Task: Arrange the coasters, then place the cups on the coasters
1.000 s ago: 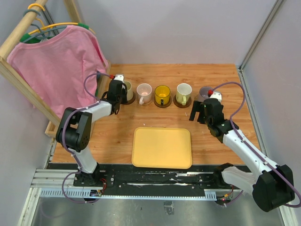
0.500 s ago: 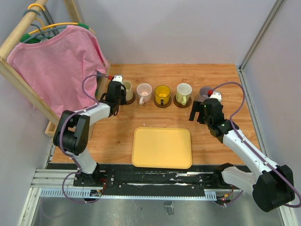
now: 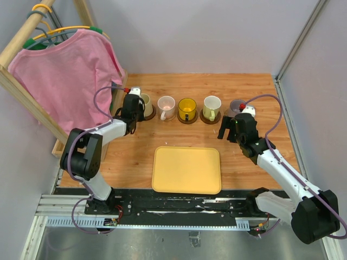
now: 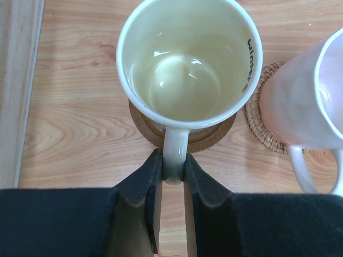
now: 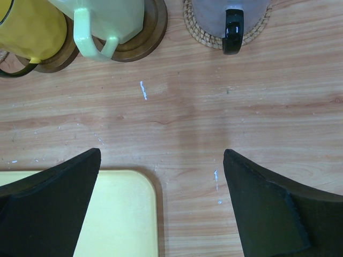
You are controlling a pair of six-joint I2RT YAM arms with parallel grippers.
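The left fingers (image 4: 140, 184) pinch the handle of the cream cup (image 4: 187, 59), which stands on a brown coaster (image 4: 211, 138) at the left end of the row at the back of the counter (image 3: 135, 157). The grip is narrow and sits on smooth glaze, so any pull or twist could probably make the cup pivot about the handle or drag it towards the coaster's near edge, taking the coaster along. A sideways swing to the right risks a knock against the pink cup (image 4: 300, 101), which stands just beside it on a woven coaster (image 4: 262, 131). If the fingers open while moving, the cup could tip. The right fingers (image 5: 48, 206) are spread wide and hold nothing, low over the counter by the yellow tray (image 5: 107, 214); dropping further, they might scrape its corner.
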